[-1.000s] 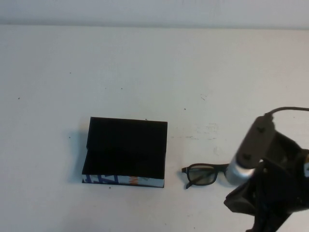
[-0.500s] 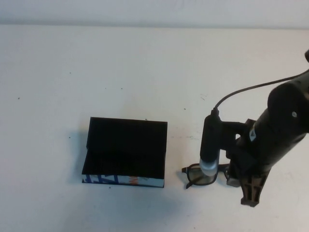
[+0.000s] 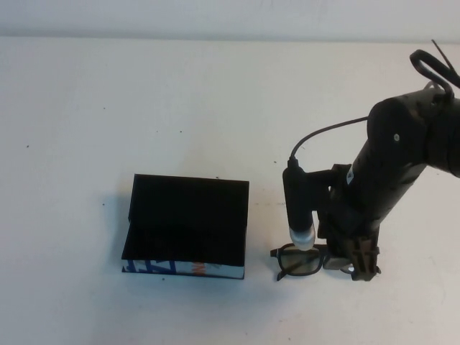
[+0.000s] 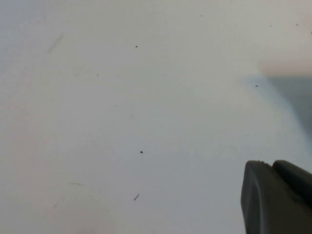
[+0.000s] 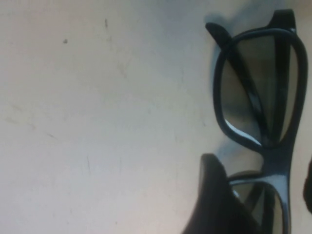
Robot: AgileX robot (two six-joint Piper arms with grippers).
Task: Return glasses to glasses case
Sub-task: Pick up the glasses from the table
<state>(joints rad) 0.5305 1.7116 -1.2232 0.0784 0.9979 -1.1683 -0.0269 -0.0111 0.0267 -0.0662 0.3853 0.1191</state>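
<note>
The glasses (image 3: 298,260) lie on the white table, just right of the glasses case (image 3: 188,226), which stands open with its black lining showing and its printed front edge facing me. My right gripper (image 3: 351,263) is low over the right half of the glasses. In the right wrist view the glasses (image 5: 263,112) lie flat, and the gripper (image 5: 263,195) is open with one finger (image 5: 214,200) on each side of the frame near the bridge. My left gripper (image 4: 272,165) is out of the high view; its tips sit together over bare table.
The white table (image 3: 180,108) stretches far and left of the case. The right arm with its camera and cable (image 3: 316,136) stands over the table's right side. Small dark specks dot the surface.
My right arm has swung from the near right corner towards the middle and come down over the right half of the glasses. The glasses and case have not moved.
</note>
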